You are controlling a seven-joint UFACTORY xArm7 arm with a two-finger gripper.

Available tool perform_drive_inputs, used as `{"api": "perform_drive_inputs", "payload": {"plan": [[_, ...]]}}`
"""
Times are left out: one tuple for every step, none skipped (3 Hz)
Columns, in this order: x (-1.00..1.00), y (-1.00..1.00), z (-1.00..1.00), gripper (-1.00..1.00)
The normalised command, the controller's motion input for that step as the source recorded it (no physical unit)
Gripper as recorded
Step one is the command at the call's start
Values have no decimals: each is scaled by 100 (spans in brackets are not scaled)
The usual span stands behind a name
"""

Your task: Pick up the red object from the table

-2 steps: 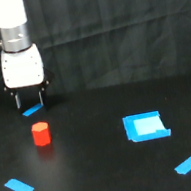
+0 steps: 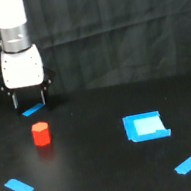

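The red object [image 2: 41,133] stands upright on the table [image 2: 94,154], its axis vertical, at the exterior view's left. The gripper [image 2: 28,99] hangs above and behind it, its 2 fingers apart, holding nothing.

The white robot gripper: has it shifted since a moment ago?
Yes, slightly. The white robot gripper has edged lower and toward the exterior view's camera.

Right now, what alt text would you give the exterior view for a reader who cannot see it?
A white robot arm's open claw hangs behind a small red object standing untouched on a black table. Three blue tape strips and a blue square patch mark the table.
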Motion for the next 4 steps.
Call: {"api": "perform_drive_inputs", "payload": {"plan": [[20,-46,2,100],[-8,-68,0,100],[2,-90,-21,100],[-4,-95,-6,100]]}}
